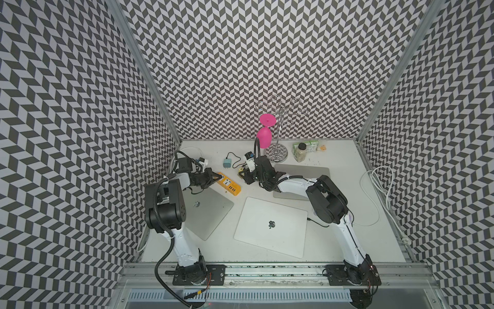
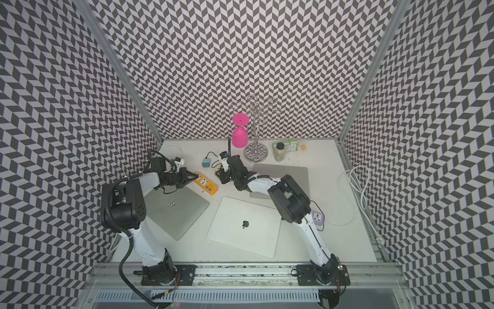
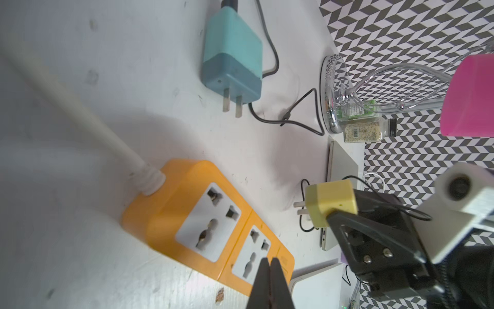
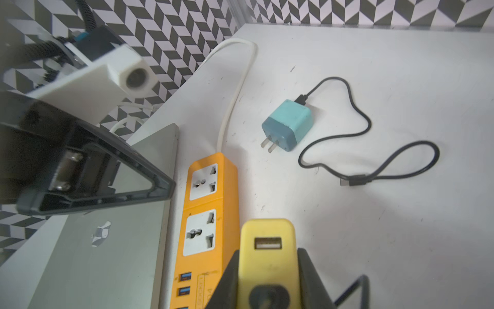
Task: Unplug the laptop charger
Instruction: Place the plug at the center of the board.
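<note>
The yellow laptop charger (image 4: 267, 235) is out of the orange power strip (image 4: 211, 203), and its bare prongs (image 3: 299, 207) hang just above the table. My right gripper (image 4: 268, 251) is shut on the charger's sides, a little right of the strip (image 1: 228, 184). Both large sockets on the strip are empty. My left gripper (image 3: 269, 260) is shut with nothing in it. Its tip lies over the strip's far end in both top views (image 1: 215, 177); I cannot tell whether it touches. A thin black cable trails from the charger.
A teal charger (image 1: 227, 163) with a loose black cable lies unplugged behind the strip. Three closed laptops (image 1: 271, 224) (image 1: 205, 211) (image 1: 302, 174) cover the middle. A glass rack with a pink glass (image 1: 264, 136) and a spice jar (image 1: 300, 152) stand at the back. A white cable (image 1: 377, 184) coils at the right.
</note>
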Controlling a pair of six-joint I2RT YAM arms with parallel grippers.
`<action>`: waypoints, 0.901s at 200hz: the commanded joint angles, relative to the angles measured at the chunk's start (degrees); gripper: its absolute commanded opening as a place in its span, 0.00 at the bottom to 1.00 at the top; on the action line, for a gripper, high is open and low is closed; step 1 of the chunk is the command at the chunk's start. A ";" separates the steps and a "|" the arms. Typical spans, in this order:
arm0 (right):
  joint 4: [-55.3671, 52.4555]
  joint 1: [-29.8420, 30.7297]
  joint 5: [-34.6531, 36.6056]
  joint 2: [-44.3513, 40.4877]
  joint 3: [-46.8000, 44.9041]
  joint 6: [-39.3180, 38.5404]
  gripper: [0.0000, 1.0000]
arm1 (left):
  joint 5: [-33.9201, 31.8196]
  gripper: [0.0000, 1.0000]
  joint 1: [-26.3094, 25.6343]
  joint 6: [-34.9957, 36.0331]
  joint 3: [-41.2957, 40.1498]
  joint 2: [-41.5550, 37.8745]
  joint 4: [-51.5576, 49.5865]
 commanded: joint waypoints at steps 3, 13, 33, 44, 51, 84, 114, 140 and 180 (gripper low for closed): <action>7.65 -0.25 -3.71 -2.73 -2.55 5.46 0.04 | -0.85 0.00 -0.40 -0.32 0.54 -1.69 0.71; 8.41 -0.33 -3.86 -2.65 -3.16 6.29 0.04 | -0.94 0.00 -0.39 -0.32 0.53 -1.86 0.61; 10.32 -0.34 -4.92 -2.43 -4.43 8.55 0.05 | -0.97 0.00 -0.33 -0.34 0.54 -1.93 0.52; 11.77 -0.51 -5.65 -2.39 -5.17 10.20 0.04 | -1.12 0.00 -0.49 -0.33 0.54 -1.94 0.44; 12.52 -0.51 -5.79 -2.30 -5.46 10.99 0.05 | -1.21 0.00 -0.47 -0.32 0.46 -2.06 0.36; 15.48 -0.58 -7.51 -1.02 -5.62 15.24 0.06 | -1.51 0.00 -0.87 -0.31 0.37 -2.65 0.09; 16.77 -0.82 -8.17 -0.10 -5.78 17.41 0.06 | -2.04 0.00 -1.12 0.02 -0.22 -3.37 -0.35; 18.85 -1.47 -9.13 0.84 -6.38 19.90 0.06 | -2.13 0.00 -1.26 0.16 -0.92 -3.73 -0.36; 18.64 -1.74 -10.18 2.82 -5.39 21.15 0.06 | -2.30 0.00 -1.29 0.12 -0.91 -4.17 -0.53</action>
